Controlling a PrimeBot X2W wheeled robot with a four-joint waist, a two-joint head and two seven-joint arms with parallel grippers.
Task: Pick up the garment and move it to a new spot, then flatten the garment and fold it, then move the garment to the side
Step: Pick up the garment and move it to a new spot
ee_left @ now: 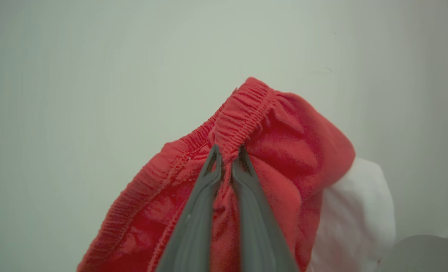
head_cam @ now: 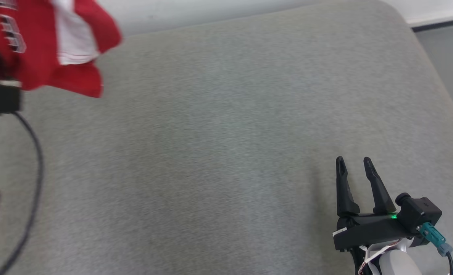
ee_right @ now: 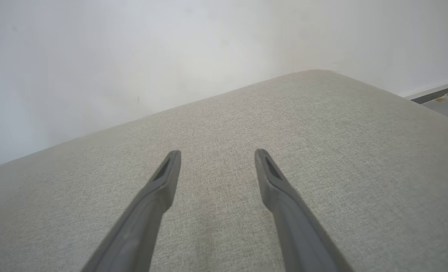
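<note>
The garment (head_cam: 47, 46) is red with white panels and hangs lifted in the air at the head view's upper left. In the left wrist view my left gripper (ee_left: 227, 151) is shut on the garment (ee_left: 291, 151) at its ribbed elastic waistband, red cloth bunching around both fingers and a white part drooping to the right. My right gripper (head_cam: 354, 162) stands open at the lower right of the head view, low over the grey cushion, nothing between its fingers. The right wrist view shows my right gripper (ee_right: 216, 155) with its fingers spread wide over bare fabric.
A wide grey fabric cushion (head_cam: 226, 152) spreads before me, its rounded far edge meeting a pale wall (ee_right: 133, 45). A strip of grey floor (head_cam: 445, 57) lies past the cushion's right edge. A black cable (head_cam: 35, 160) hangs from my left arm at the left.
</note>
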